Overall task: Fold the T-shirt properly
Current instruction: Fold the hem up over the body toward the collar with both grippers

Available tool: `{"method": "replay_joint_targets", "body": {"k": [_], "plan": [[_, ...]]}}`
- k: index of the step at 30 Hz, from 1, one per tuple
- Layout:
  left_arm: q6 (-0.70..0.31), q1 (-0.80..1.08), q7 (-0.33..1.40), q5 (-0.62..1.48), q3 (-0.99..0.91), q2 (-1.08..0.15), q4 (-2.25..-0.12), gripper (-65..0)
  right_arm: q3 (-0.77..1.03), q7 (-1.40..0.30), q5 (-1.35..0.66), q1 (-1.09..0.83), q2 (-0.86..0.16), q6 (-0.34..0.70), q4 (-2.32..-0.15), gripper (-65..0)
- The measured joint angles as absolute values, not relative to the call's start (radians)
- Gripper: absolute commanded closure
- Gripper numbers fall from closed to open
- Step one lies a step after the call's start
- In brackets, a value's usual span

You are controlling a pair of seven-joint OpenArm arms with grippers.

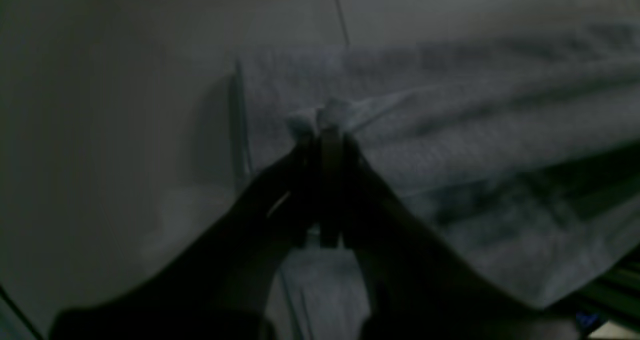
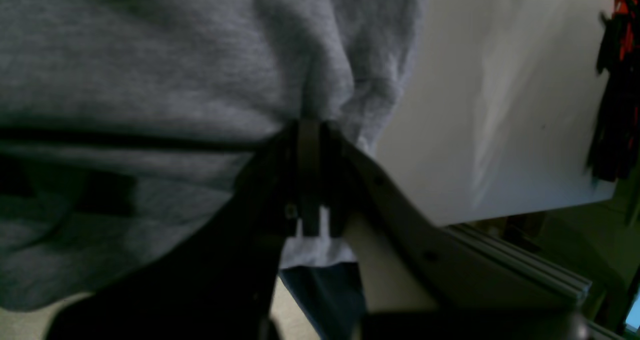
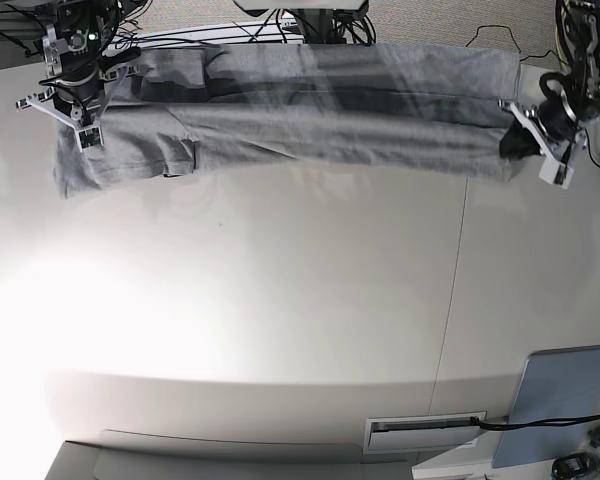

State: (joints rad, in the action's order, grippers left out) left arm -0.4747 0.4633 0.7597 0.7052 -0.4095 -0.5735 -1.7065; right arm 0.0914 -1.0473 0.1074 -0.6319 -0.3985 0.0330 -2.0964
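Across a pale table (image 3: 280,290) stretches the grey T-shirt (image 3: 350,135).

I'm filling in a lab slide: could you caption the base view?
Two claws grip a grey T-shirt at opposite ends, over a pale table.

A broad stretch of smooth, pale-white tabletop (image 3: 250,290) is left open beside the long grey cotton T-shirt (image 3: 320,90), in the base view. Passage at the shirt's two ends is blocked by the black-and-silver right gripper (image 3: 88,128) and the black-and-silver left gripper (image 3: 525,140), both set against the cloth.
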Motion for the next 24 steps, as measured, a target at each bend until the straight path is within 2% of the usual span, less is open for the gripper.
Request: {"method": "replay_joint_targets", "body": {"k": [8,13,16,20,21,24], "plan": [[-0.475,0.501,0.748,0.681,-0.409,-0.574,-1.709,0.0,0.091,-1.018,0.112,-0.632,-0.399,0.053,-2.096,0.0],[-0.472,0.501,0.749,0.666,-0.41,-0.574,-1.709,-0.3,0.092,-1.018,0.125,-0.632,-0.399,0.104,-2.096,-16.3],[-0.467,0.501,0.749,0.64,-0.41,-0.574,-1.709,-15.6,0.092,-1.021,0.131,-0.632,-0.4,0.102,-2.096,-21.7],[-0.396,0.501,0.751,0.627,-0.41,-0.574,-1.709,-33.3,0.092,-1.021,0.131,-0.632,-0.4,0.101,-2.096,-21.7],[-0.383,0.501,0.751,0.615,-0.41,-0.574,-1.709,-35.1,0.092,-1.02,0.131,-0.632,-0.4,0.101,-2.096,-21.7],[-0.335,0.501,0.748,0.591,-0.41,-0.574,-1.706,-35.5,0.092,-1.002,0.131,-0.632,-0.4,0.101,-2.096,-21.7]]}}
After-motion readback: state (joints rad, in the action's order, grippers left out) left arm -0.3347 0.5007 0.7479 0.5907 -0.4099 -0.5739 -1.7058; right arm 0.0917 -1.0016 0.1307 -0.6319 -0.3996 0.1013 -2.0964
